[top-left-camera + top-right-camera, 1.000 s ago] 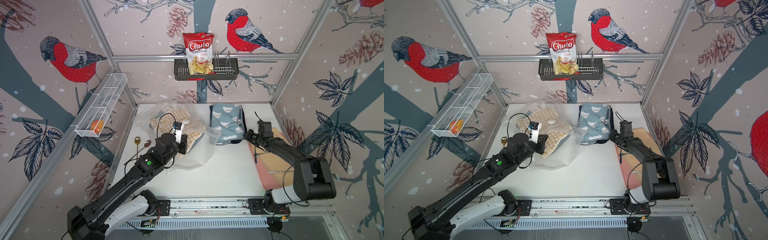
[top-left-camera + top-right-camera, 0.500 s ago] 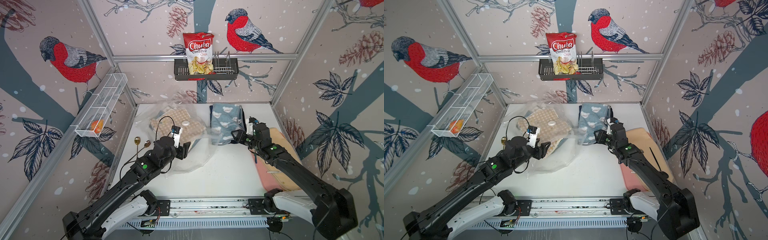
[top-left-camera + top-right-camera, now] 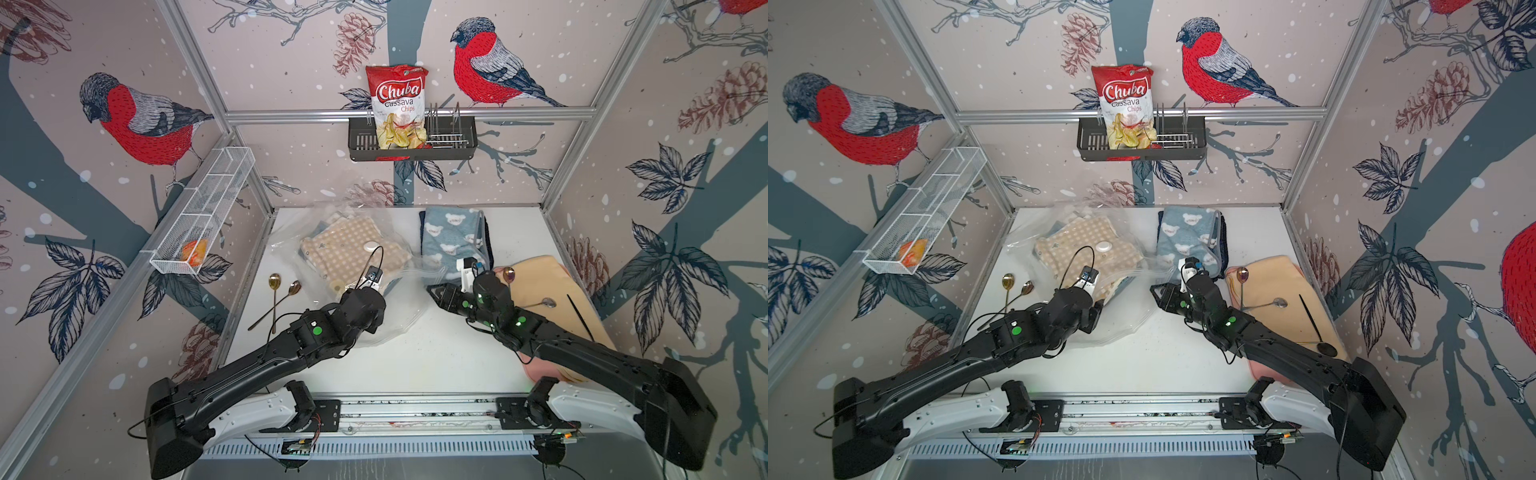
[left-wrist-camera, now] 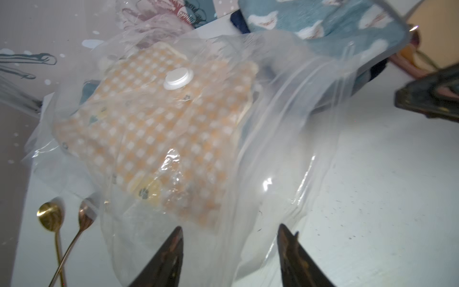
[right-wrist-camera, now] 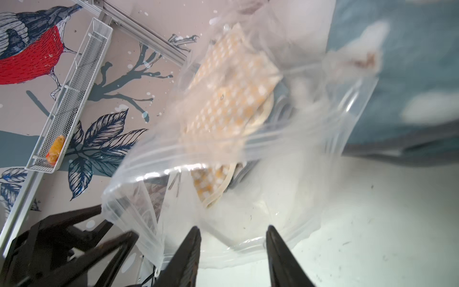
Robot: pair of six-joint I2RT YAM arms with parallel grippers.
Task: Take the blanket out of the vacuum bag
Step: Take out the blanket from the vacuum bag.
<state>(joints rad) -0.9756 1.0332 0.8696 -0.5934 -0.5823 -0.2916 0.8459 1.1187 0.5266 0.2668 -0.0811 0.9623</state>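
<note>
Clerk: Change since last check, right arm?
Checker: Right gripper (image 5: 233,227), swung over from beside the blue bear-print cloth (image 3: 453,241); now at the open end of the vacuum bag (image 3: 409,303), fingers apart, nothing clamped, plastic lip lying just ahead of them.
Clerk: Left arm?
Checker: Left gripper (image 4: 230,227), drawn back a little from the blanket (image 3: 349,249) toward the bag's near side; fingers apart, loose plastic under them, no hold that I can see.
Clerk: Meaning for the job?
Checker: Judged: both arms lining up on the mouth, one to pin plastic, one to reach in. Extraction not started.
Clerk: Blanket, location?
Checker: Wholly inside the bag, back left part of the table (image 3: 436,361), just beside the blue bear-print cloth.
Clerk: Condition?
Checker: Folded, beige-and-white check, small dark motifs, cream edging; blue-grey layer showing under the fold. White valve cap (image 3: 369,246) sits on the plastic over it. Bag slack, crinkled, not sucked flat; mouth seems parted in the right wrist view, one corner of the blanket close to the lip
</note>
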